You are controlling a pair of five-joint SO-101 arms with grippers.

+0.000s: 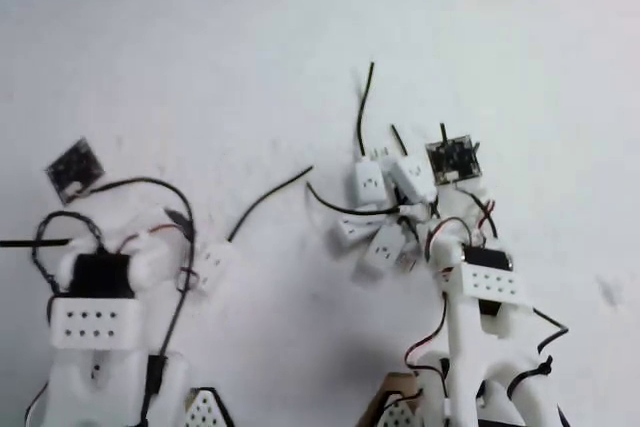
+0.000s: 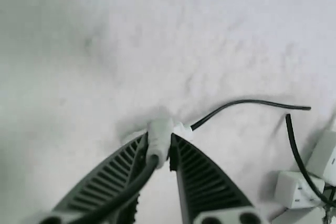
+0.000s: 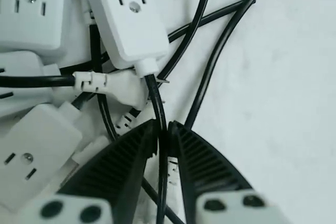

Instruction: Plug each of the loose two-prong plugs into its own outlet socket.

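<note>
My left gripper (image 2: pixel 159 150) is shut on a white two-prong plug (image 2: pixel 159 132) that is held over a white outlet socket on the white table; its black cord (image 2: pixel 241 103) runs away from the fingers. In the high view this plug (image 1: pixel 207 265) is at the left, beside the left arm. A cluster of white outlet sockets (image 1: pixel 385 207) lies centre-right. My right gripper (image 3: pixel 164 132) is among them, shut on the black cord (image 3: pixel 157 98) that leaves one outlet socket (image 3: pixel 128 19). A white plug (image 3: pixel 115 85) lies just beyond the right fingertips. Three more sockets (image 3: pixel 37 148) lie alongside.
Loose black cords (image 1: pixel 362 107) cross over and around the socket cluster. Small circuit boards are mounted on the two arms. Bare white table (image 1: pixel 200 77) stretches across the back and between the two arms.
</note>
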